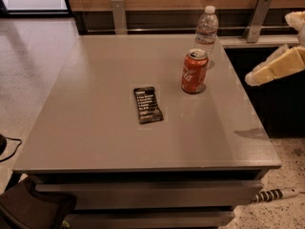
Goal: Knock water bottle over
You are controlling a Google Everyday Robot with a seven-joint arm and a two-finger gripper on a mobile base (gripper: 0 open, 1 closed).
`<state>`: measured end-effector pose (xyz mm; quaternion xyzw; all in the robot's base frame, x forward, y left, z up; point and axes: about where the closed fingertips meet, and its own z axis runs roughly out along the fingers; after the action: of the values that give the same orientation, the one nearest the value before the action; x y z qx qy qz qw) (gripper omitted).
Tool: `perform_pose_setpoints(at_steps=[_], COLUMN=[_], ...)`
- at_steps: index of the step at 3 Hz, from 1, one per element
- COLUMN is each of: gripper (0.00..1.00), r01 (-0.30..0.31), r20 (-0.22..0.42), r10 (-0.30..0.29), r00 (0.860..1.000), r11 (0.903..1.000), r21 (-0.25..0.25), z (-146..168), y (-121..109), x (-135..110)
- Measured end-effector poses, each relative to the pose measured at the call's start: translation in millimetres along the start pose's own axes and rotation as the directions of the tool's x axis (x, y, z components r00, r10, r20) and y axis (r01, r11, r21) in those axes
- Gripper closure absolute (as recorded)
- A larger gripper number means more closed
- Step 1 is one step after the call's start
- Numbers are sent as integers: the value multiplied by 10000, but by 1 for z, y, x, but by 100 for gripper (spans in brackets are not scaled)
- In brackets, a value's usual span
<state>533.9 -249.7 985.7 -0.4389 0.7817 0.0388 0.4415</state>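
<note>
The water bottle (206, 28) is small and clear, with a white cap and a pale label band. It stands upright near the far right edge of the grey table (95, 128). A red Coca-Cola can (194, 71) stands just in front of it. My gripper (272, 67) is pale yellow and comes in from the right edge of the camera view. It hovers beyond the table's right side, to the right of the can and lower right of the bottle, touching neither.
A dark snack bar wrapper (147, 104) lies flat near the table's middle. Metal posts (118, 15) and a wood-panelled wall stand behind the table. A dark bag (33, 209) sits on the floor at the lower left, and a striped cable (274, 193) at the lower right.
</note>
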Motion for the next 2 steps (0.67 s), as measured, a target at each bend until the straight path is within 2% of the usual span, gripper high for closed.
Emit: perform_pose_setpoints(at_steps=[1, 2], gripper=[0, 0], r01=[-558, -1160], r20=[1180, 2097], r10=[499, 988], r00=[9918, 9728], r11=[9973, 9907], r21=[477, 711], z=[18, 45], y=[-28, -59], x=[-11, -27])
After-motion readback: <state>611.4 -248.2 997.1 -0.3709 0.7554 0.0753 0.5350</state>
